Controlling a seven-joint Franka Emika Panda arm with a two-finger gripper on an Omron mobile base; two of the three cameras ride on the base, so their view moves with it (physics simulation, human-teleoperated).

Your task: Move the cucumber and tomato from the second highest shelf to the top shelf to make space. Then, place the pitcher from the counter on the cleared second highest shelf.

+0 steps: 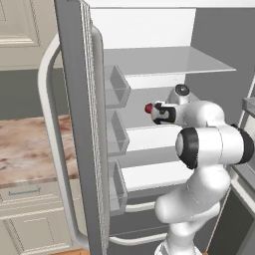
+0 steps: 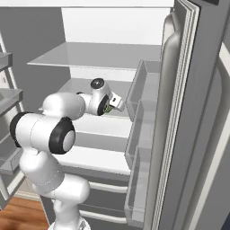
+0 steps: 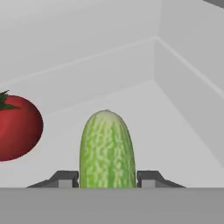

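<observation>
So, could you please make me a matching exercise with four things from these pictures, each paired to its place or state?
Things:
1. short bright green cucumber
2. small red round tomato
3. two-finger dark gripper
4. uppermost pale grey translucent top shelf

Places or states:
A. above the arm's hand, nothing visible on it
B. closed on the cucumber
C. between the two fingertips
D. beside the cucumber, free of the gripper

Pairs: 1-C, 2-D, 3-B, 4-A
</observation>
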